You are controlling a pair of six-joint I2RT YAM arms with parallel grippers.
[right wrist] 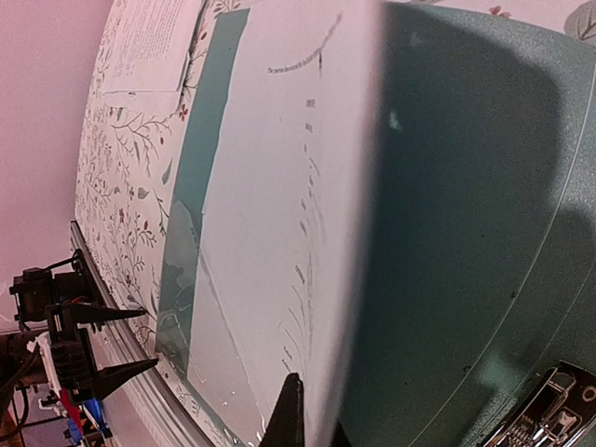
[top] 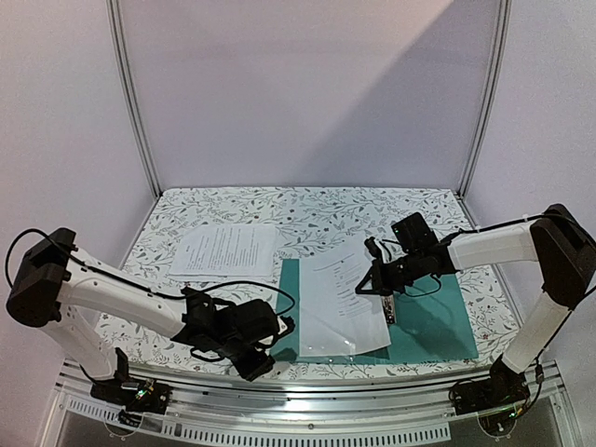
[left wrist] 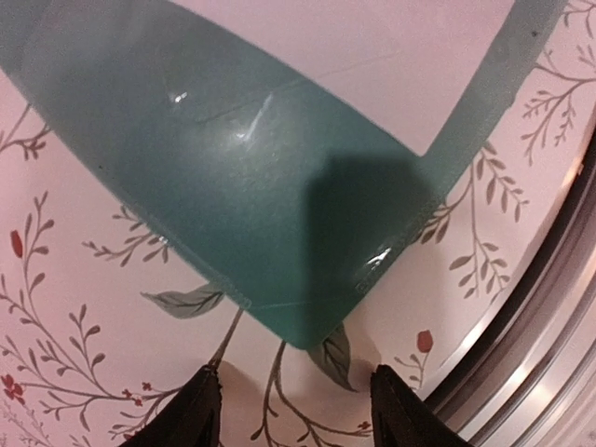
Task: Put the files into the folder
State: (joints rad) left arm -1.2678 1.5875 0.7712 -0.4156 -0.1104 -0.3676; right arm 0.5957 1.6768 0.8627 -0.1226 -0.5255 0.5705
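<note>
The left end effector [left wrist: 296,412] hangs low at the near edge of the worktop [top: 307,209]. Its two fingers are spread apart and there is nothing between them. In the left wrist view the rounded near corner of the folder [left wrist: 279,186] lies just above the fingertips [left wrist: 197,410], close but not touching them.

The folder lies open and flat in the lower middle and right of the top view. A sheet [top: 340,303] lies on its left half and stops just short of the near edge. The left part of the sheet lies flat, while its right edge curls up off the teal surface.

The right end effector [top: 372,279] is at that raised edge, above the middle of the folder. It appears closed on the paper. The right wrist view shows one dark finger [right wrist: 289,414] pressed against the near face of the sheet, and the other finger is hidden behind it. The clip [right wrist: 549,419] shows at the lower right of that view, just beside the grip.

Farther back, a second sheet [top: 223,250] lies flat on the worktop. It is up and to the left of the folder and well away from both arms.
</note>
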